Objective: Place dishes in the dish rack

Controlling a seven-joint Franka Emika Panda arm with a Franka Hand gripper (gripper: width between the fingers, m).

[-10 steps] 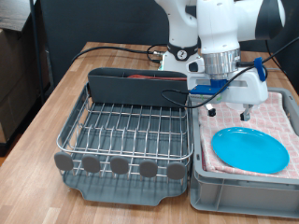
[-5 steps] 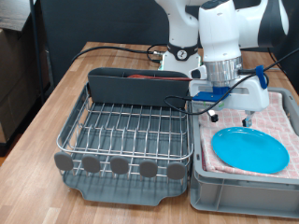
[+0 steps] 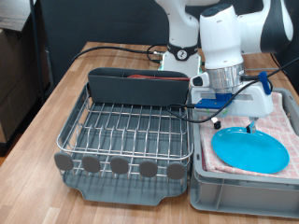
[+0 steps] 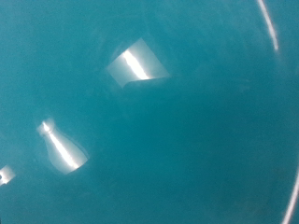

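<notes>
Gripper (image 3: pixel 234 124) w/ fingers spread wide, low over the plate (image 3: pixel 250 149), tips at its far rim. Plate: round, flat, glossy light-blue, lying on pink checked cloth (image 3: pixel 280 117) in grey bin (image 3: pixel 224 191), just beside the dish rack (image 3: pixel 131 135). Rack: silver wire grid, dark plastic tray. Wrist view: only shiny teal plate surface (image 4: pixel 187 140).

Exterior cam stood off the arm above table height, looked down across the dish rack (image 3: pixel 131 140) w/ the grey bin (image 3: pixel 245 191) at its right, mid distance. Wrist cam looked along the fingers, v. close on the light-blue plate (image 4: pixel 177 121), filling its frame. Both views shared that plate (image 3: pixel 250 149).
</notes>
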